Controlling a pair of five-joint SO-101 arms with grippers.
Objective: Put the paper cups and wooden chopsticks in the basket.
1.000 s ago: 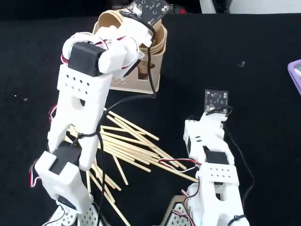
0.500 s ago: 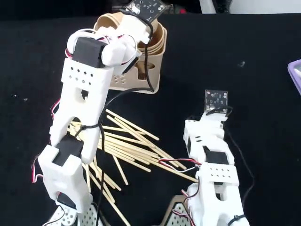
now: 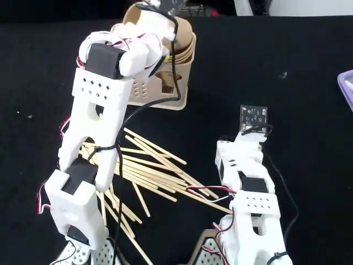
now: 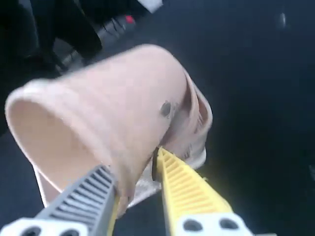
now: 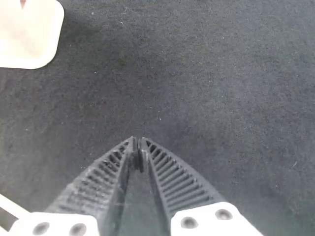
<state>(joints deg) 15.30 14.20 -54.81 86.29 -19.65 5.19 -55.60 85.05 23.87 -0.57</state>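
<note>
Looking over the desk [image 3: 287, 61], we see a black covering right across it, a purple edge [image 3: 346, 83] at one side, and a pale strip of room [image 3: 309, 6] beyond the far border. The wooden chopsticks [image 3: 154, 171] lie scattered on the desk at the near side, between the two arms. The basket [image 3: 160, 91] stands at the far side with nested paper cups [image 3: 187, 47] in it. The left gripper [image 4: 133, 162] is above the basket, its jaws parted around the wall of a tilted paper cup [image 4: 93, 113]. The right gripper [image 5: 137, 147] hovers low over bare desk, jaws pressed together on nothing. Since a second ago the left arm [image 3: 94, 121] has pushed farther toward the far edge. The chopsticks and the right arm [image 3: 251, 187] are unchanged.
</note>
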